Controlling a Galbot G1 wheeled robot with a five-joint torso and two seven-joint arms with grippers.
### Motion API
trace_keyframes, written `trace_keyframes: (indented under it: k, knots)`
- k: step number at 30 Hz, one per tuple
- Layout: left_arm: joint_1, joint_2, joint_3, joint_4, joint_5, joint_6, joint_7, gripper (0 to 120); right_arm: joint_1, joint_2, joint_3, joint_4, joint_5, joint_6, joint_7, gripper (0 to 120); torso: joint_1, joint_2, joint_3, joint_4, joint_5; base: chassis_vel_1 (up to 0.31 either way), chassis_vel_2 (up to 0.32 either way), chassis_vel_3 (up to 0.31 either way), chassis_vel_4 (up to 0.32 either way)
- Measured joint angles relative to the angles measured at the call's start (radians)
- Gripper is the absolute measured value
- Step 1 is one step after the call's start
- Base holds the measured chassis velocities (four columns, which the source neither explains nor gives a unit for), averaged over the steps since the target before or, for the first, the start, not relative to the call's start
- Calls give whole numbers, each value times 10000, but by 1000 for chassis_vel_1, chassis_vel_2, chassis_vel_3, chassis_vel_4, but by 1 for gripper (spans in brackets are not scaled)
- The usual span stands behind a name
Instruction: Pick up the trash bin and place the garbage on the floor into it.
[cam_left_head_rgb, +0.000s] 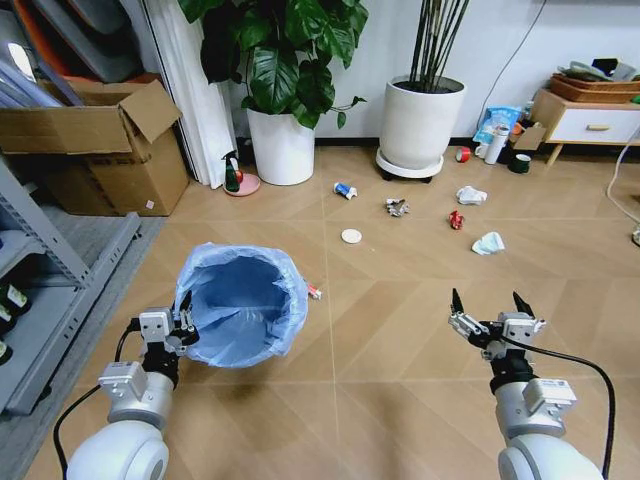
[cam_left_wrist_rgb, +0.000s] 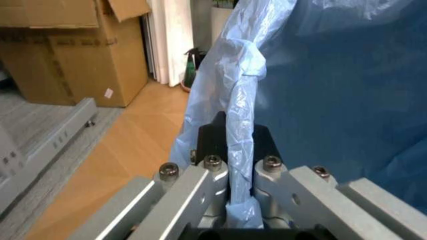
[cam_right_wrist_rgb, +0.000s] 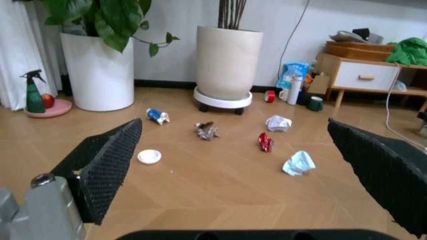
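I have the trash bin (cam_left_head_rgb: 241, 303) lifted off the floor (cam_left_head_rgb: 400, 330) by its left rim, so it travels with me toward the litter. My left pincer (cam_left_head_rgb: 184, 322) is clenched on the bag-covered rim. My right pincer (cam_left_head_rgb: 491, 305) hangs spread wide, empty, facing the white lid (cam_right_wrist_rgb: 149, 156) and red wrapper (cam_right_wrist_rgb: 265, 142).

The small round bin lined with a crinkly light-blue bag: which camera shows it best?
The head view: the small round bin lined with a crinkly light-blue bag shows whole there, its rim held by the left gripper. The left wrist view shows bag plastic close up.
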Motion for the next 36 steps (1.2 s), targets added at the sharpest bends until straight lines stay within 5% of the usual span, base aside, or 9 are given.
trace_keyframes:
  k: [36]
  knots:
    - [2, -121, 42, 113, 56, -16, -25, 0, 81, -13, -60, -254, -72, 221, -62, 100, 0, 1, 0, 2, 1, -155, 235, 154, -232]
